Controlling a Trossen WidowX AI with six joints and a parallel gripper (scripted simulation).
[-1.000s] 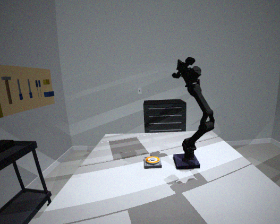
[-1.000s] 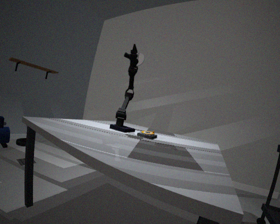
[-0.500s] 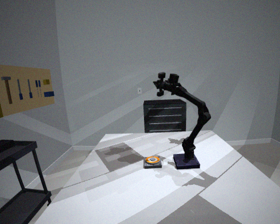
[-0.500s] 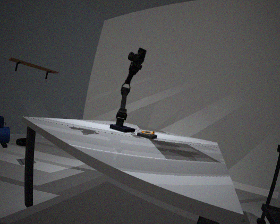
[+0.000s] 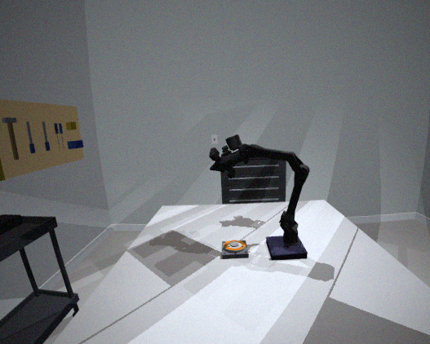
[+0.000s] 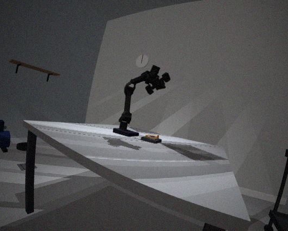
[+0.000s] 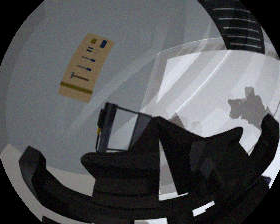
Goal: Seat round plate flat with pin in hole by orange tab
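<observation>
The round plate (image 5: 226, 245) (image 6: 154, 137) shows as an orange ring around the grey post on the dark square base (image 5: 235, 256) (image 6: 151, 140). The plate is small in the top and exterior views. Its tilt, the orange tab, the hole and the pin cannot be made out. My gripper (image 5: 211, 168) (image 6: 163, 87) (image 7: 156, 120) is shut and empty, with the fingertips together in the wrist view. It hangs high above the table, well above the plate and not touching it. The plate and base do not show in the wrist view.
The arm's dark mount (image 5: 286, 249) (image 6: 125, 132) stands on the white table (image 5: 246, 310) (image 6: 181, 172) beside the base. A drawer cabinet (image 5: 254, 183) is behind the table. A black cart (image 5: 63, 261) stands off to the left in the top view.
</observation>
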